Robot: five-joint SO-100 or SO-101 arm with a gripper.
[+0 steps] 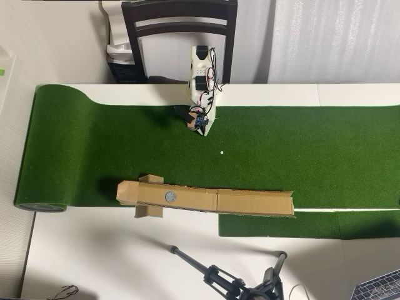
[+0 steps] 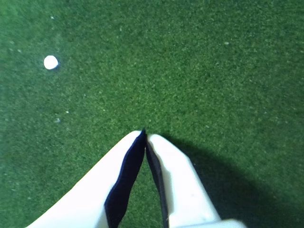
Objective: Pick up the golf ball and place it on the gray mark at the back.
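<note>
Wrist view: end effector point(image 2: 145, 134) is closed, white fingers meeting at the tips, nothing between them. It hangs over bare green turf point(image 2: 204, 71), and its shadow falls to the right.

- White dot point(image 2: 51, 62) sits up-left of the tips, well apart. It looks round with no dimples. The overhead view shows the same speck point(image 1: 221, 152) just right of and below the arm point(image 1: 201, 75), far smaller than the gray mark point(image 1: 170, 196). I judge it's the golf ball.
- Golf ball: visible in both views.
- Gray mark sits in the left part of the cardboard strip point(image 1: 250, 201), along the lower turf edge in the overhead view, well away from the end effector.
- The turf lies on a white worktop point(image 1: 94, 250).

Risks from here:
- The jaws must open before any grasp; a closed descent would just knock the ball away across the turf.
- The mark looks flat, so a released ball could roll off it.
- The strip's raised cardboard edges could snag the fingers on approach.

Hard to make out:
- Fingertips in the overhead view are lost among wiring and shadow.
- Rear of both fingers is cut off at the bottom of the wrist view.
- Height of the strip's edges is unclear.
</note>
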